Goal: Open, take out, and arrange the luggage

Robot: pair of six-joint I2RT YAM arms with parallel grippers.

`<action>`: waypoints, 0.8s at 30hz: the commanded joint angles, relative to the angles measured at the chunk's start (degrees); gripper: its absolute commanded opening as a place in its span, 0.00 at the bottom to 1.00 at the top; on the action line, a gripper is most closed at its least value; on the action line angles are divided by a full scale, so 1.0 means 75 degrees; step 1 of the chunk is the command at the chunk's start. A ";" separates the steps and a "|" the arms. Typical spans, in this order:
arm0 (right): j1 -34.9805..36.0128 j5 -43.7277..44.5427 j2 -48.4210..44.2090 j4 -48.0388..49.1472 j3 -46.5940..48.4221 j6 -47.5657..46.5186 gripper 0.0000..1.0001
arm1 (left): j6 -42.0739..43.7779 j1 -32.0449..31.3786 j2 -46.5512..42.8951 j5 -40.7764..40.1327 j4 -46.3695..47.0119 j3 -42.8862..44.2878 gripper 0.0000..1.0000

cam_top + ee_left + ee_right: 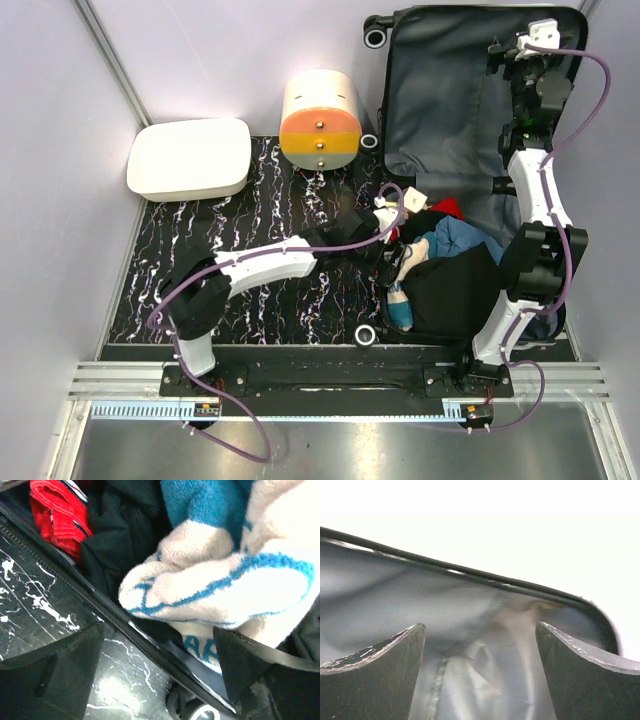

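Hovering over the sock [215, 580] at the luggage's [440, 110] left edge, left gripper [159, 630] spread wide; needing a mid-sock pinch, clear of the rim. Right gripper [480, 627] also gaping, empty.

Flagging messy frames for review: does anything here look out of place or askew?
Only the cream-and-blue sock: it lies just inside the table-side rim of the open luggage, half out of the clothes pile, by the open left pincer. Nothing looks spilled or damaged.
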 commanded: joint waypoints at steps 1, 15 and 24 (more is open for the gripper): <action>-0.0139 0.0250 0.0499 0.0104 0.0778 -0.0029 1.00 | 0.0392 0.0381 -0.1002 0.0760 0.0175 -0.0152 0.97; -0.0151 -0.0898 -0.1186 -0.0327 -0.1178 0.0241 1.00 | 0.1056 0.3860 -0.3066 0.2250 0.0014 -0.1115 0.99; -0.0139 -0.1754 -0.2698 -0.3807 -0.1647 0.0136 1.00 | 0.2687 0.7411 -0.1416 0.1968 -0.2015 0.1063 0.99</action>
